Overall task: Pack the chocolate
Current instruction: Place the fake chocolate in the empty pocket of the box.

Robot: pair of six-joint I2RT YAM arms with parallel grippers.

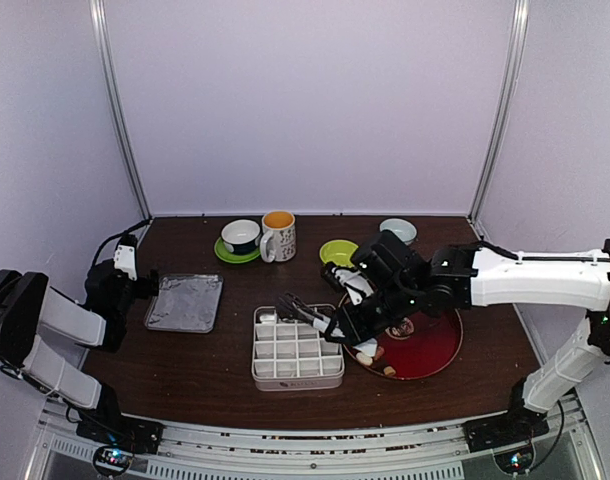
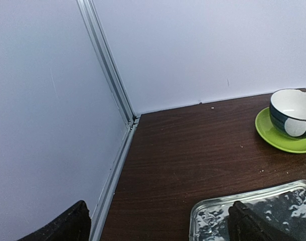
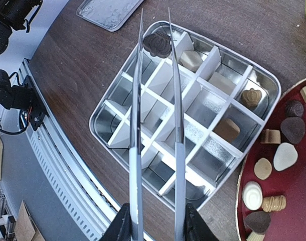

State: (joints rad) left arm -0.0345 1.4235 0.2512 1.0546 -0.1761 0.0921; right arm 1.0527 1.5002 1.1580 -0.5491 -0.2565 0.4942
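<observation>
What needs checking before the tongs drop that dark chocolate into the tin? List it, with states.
1. Right gripper clamped on the long metal tongs: ok.
2. Dark ruffled chocolate pinched between the tong tips: ok.
3. Chocolate above the corner cell of the silver divided tin: ok.
4. That cell free underneath: cannot tell, hidden.
5. Left gripper open, away from the tin: ok.
6. Round red plate emptied: not ok, sweets remain.

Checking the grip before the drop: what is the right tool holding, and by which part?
The right tool clamps long silver metal tongs at their handle end; the tongs, near their tips, pinch a dark brown scalloped chocolate by its sides.
</observation>
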